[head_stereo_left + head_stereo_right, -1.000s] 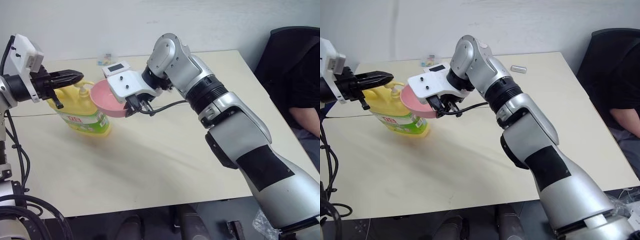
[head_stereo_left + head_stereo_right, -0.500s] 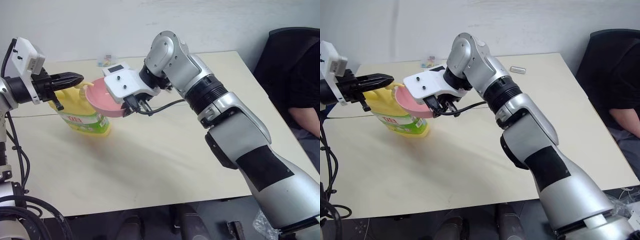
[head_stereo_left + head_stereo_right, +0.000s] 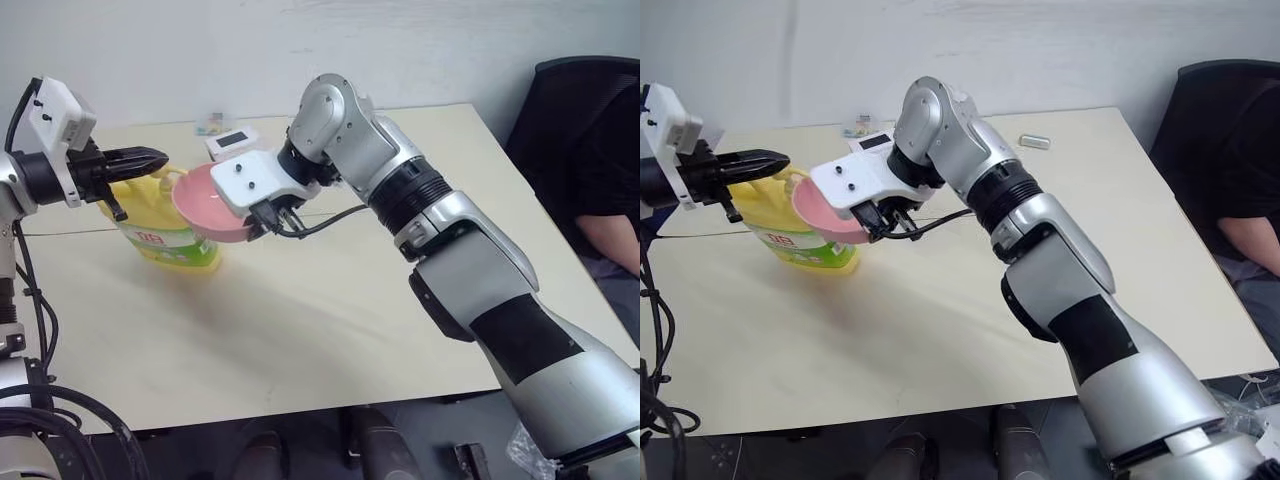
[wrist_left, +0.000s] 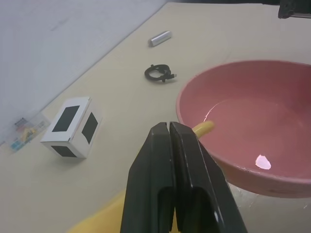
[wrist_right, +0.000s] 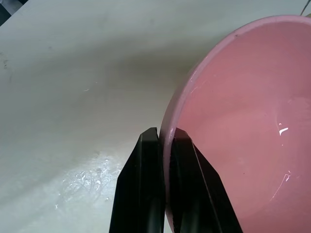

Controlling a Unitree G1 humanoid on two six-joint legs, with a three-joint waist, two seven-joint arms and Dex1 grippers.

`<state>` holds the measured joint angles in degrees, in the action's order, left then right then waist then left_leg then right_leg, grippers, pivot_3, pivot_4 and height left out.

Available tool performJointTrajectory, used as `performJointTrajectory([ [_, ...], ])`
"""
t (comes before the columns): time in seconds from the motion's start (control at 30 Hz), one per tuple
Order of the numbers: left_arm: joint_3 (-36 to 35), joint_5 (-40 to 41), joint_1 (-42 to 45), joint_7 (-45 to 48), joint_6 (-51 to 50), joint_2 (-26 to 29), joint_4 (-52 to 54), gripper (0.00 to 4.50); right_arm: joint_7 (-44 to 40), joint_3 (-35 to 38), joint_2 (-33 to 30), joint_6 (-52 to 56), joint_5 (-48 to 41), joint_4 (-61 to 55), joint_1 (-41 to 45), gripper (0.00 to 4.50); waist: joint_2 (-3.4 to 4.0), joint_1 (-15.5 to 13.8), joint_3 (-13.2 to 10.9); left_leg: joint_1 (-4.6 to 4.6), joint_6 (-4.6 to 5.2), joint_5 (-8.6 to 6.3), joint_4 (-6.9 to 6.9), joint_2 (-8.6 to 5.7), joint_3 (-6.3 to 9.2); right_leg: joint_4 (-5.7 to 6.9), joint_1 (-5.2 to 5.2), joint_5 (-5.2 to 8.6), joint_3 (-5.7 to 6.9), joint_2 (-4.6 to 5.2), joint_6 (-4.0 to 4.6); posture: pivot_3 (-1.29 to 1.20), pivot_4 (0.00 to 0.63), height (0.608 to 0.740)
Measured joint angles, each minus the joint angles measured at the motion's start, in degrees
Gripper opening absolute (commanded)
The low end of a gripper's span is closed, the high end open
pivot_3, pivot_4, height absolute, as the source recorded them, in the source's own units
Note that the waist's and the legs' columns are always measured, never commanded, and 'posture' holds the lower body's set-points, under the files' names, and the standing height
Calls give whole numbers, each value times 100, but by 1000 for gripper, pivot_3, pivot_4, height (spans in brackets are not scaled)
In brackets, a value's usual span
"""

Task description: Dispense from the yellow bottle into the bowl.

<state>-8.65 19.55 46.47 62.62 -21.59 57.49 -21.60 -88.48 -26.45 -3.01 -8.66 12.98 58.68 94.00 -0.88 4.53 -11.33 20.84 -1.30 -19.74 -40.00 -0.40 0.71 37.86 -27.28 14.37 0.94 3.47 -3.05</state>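
The right gripper point(image 5: 164, 143) is clamped on the rim of the bowl point(image 3: 212, 200), one finger inside and one outside; the left gripper point(image 3: 155, 156) has its fingers pressed together on nothing, hovering just above the pump of the bottle point(image 3: 160, 225). Since a second ago the bowl has hardly moved, its rim under the nozzle — so I judge the catch is set and the press on the pump comes next. The bottle stands on the table point(image 3: 330, 320) at about 9 o'clock of the head view. The left wrist view shows the yellow spout point(image 4: 204, 128) poking over the bowl's rim — the head views also show it reaching the rim.
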Motion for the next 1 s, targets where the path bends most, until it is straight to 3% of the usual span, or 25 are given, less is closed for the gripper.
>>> performJointTrajectory([
  [0.3,154,-288,-186,94,480,7,-65,140,3,-15,59,10,3,-8,-23,0,8,6,10,-203,4,-2,100,8,-7,-52,184,12,3,-7,16,0,150,740],
  [0.77,189,-422,-151,65,829,-56,-228,140,8,-18,109,110,6,-8,-29,0,14,3,15,-205,3,-2,100,8,-6,-46,183,13,1,-6,18,0,150,740],
  [1.0,109,-269,430,17,-195,-112,-463,282,7,-17,66,77,3,-64,-40,0,8,15,11,-162,1,0,97,9,8,-46,151,13,13,-8,18,0,150,740],
])
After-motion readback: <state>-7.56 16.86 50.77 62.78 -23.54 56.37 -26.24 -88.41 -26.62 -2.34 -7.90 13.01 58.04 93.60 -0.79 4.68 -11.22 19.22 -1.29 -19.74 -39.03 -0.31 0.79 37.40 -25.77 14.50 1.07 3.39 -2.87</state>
